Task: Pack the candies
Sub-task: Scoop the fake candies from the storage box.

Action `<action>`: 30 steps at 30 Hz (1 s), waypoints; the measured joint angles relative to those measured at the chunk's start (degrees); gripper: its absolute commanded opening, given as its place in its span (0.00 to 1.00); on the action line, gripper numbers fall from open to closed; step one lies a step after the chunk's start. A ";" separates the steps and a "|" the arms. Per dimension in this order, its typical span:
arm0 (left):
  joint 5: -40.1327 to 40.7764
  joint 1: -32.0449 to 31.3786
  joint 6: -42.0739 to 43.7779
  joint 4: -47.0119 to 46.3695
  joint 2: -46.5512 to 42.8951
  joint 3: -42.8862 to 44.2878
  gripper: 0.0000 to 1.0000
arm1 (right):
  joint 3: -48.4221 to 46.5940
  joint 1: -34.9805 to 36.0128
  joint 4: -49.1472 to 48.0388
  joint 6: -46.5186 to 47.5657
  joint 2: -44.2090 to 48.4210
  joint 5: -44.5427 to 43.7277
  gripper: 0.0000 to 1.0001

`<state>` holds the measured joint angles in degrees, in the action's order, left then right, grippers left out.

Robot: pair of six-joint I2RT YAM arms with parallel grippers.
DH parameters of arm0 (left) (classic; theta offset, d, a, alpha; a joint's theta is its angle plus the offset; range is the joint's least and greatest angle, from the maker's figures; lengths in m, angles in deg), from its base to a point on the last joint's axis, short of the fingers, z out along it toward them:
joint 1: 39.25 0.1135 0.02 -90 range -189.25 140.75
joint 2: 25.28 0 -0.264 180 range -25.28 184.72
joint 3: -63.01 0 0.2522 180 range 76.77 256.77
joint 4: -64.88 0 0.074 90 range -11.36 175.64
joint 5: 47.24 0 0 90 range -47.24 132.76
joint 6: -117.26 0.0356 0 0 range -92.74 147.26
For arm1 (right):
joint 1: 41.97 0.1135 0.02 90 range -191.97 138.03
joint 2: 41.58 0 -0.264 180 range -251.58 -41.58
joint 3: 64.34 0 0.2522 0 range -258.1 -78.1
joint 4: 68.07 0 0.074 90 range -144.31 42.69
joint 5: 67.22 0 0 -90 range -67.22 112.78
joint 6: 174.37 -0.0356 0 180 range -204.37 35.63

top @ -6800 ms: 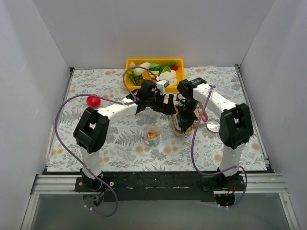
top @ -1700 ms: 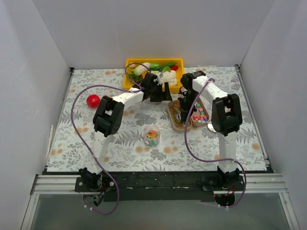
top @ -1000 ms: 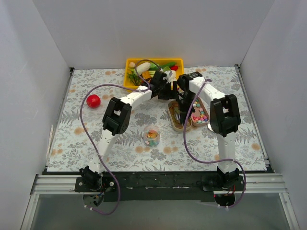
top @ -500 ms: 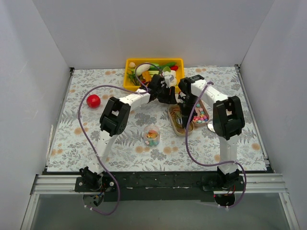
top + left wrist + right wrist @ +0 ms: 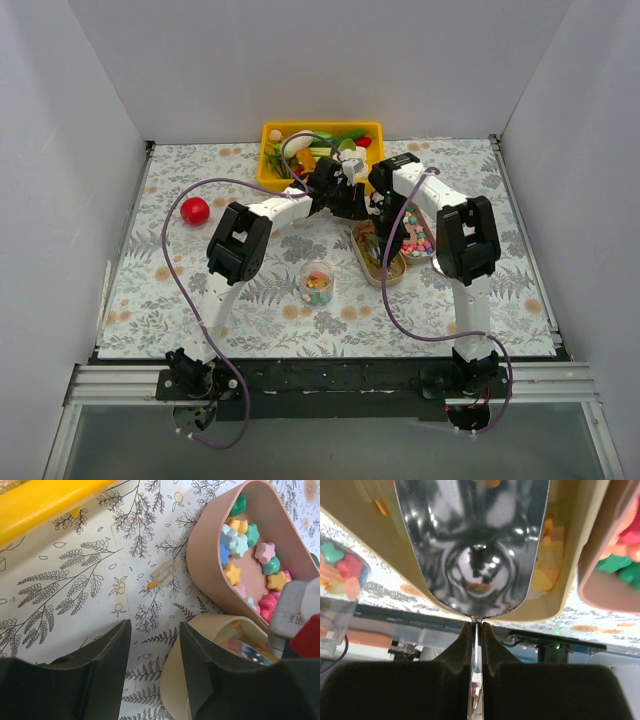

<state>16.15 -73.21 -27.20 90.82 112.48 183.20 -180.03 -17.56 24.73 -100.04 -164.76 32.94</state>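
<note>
White walls on three sides, and below them a table point(image 5: 150, 290) under a floral cloth. At its far edge a yellow bin point(image 5: 266, 150) of toy vegetables point(image 5: 330, 140), off to the left a red ball point(image 5: 195, 210), near the middle a clear cup point(image 5: 304, 280) part-filled with mixed candies point(image 5: 317, 287). Just right of the cup, two oblong dishes side by side: a tan dish point(image 5: 172, 680) holding orange-tan candies point(image 5: 547, 575), and a pink dish point(image 5: 200, 545) holding pastel star-shaped candies point(image 5: 250, 545). Left arm stretched far forward with the elbow raised, left gripper point(image 5: 152, 630) low over the cloth between the bin and the dishes, fingers spread apart with nothing between them. Under it, lying on the cloth, a small clear scrap point(image 5: 162, 574) with an orange tip. Right arm folded back on itself, wrist pointing down, right gripper point(image 5: 476, 630) pinched tight on the thin handle of a metal scoop point(image 5: 472, 540). Bowl of the scoop low in the tan dish, beside the orange-tan candies.
</note>
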 measured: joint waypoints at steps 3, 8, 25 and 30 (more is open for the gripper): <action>-0.42 -0.02 0.28 -0.22 -0.09 -0.26 0.43 | -0.98 0.02 -0.59 0.44 -0.76 -1.44 0.01; -0.76 -0.17 0.33 -0.44 -0.46 -0.87 0.43 | -3.78 0.42 -0.33 0.83 -2.80 -4.20 0.01; -0.76 -0.39 -0.87 -0.35 -0.74 -1.22 0.44 | 8.50 1.84 -12.02 0.87 2.29 -6.23 0.01; -0.44 -0.63 -1.51 0.04 -0.96 -1.36 0.45 | 11.74 2.29 -14.91 0.85 4.96 -6.80 0.01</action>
<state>15.71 -73.84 -28.70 90.87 111.52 181.85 -168.30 -15.27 9.83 -99.18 -159.80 26.14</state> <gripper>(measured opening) 0.438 0.077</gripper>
